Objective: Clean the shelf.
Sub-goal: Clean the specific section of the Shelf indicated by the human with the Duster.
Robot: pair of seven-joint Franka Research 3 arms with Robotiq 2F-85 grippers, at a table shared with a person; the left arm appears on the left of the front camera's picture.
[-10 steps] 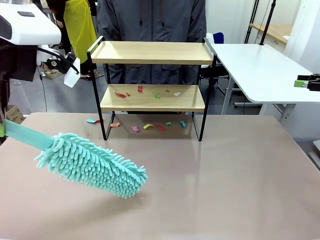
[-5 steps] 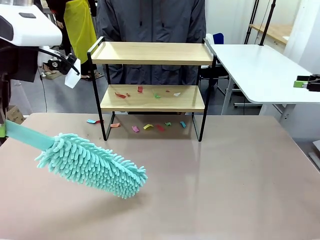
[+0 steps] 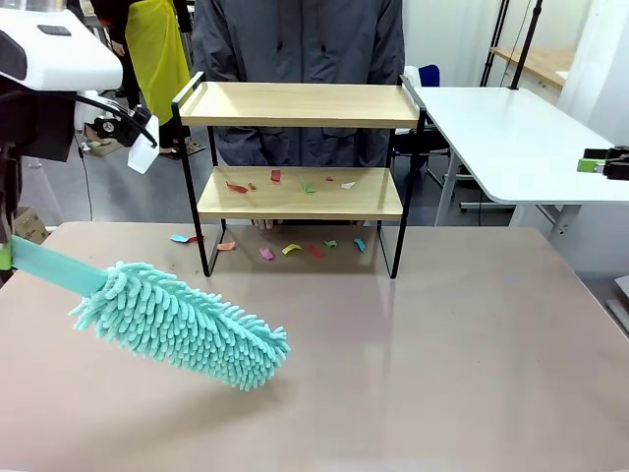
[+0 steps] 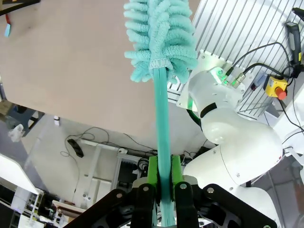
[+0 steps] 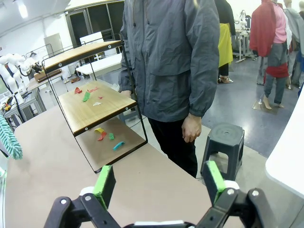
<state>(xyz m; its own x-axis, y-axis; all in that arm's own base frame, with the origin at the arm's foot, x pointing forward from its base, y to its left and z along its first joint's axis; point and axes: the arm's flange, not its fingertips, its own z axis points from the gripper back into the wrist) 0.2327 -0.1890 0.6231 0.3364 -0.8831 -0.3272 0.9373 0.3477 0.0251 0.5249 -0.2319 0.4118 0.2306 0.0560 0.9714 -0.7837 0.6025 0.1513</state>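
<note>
The shelf [image 3: 295, 104] stands at the table's far side, its top board bare. Small coloured paper scraps [image 3: 275, 179] lie on its lower board, and more scraps [image 3: 293, 249] lie on the table under it. A fluffy teal duster [image 3: 182, 324] hangs low over the table at front left, its head pointing right. My left gripper [image 4: 164, 178] is shut on the duster's flat teal handle [image 4: 161, 118]. My right gripper [image 5: 159, 183] stands open and empty, off the table's right side [image 3: 590, 163], facing the shelf [image 5: 95, 114] from its end.
A person in a grey jacket [image 3: 295, 39] stands right behind the shelf, one hand [image 5: 191, 128] hanging at the side. A white table [image 3: 511, 138] stands at the right. A grey stool [image 5: 223, 137] stands on the floor. The beige tabletop [image 3: 442, 354] stretches in front.
</note>
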